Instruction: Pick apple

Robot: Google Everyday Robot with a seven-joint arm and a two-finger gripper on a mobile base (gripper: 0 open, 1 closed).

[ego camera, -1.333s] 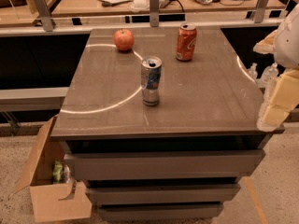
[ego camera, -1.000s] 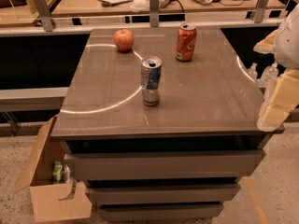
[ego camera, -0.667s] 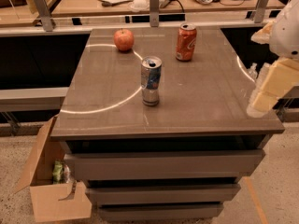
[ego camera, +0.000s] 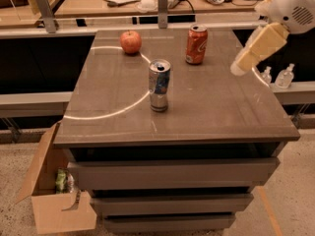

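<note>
The gripper [ego camera: 243,63] is swinging up from the right edge of the table [ego camera: 216,109] and inward over its right rear part, so the reach is only beginning. It is open. The apple [ego camera: 131,42] is sitting unmoved near the far left corner, well apart from the gripper, with the orange soda can [ego camera: 196,44] standing between them. It is resting upright with its stem pointing up. Being nearly round, it is showing no real long axis.

The gripper [ego camera: 239,67] hung at the far right, tilted down and leftward from the white arm [ego camera: 294,6].
</note>
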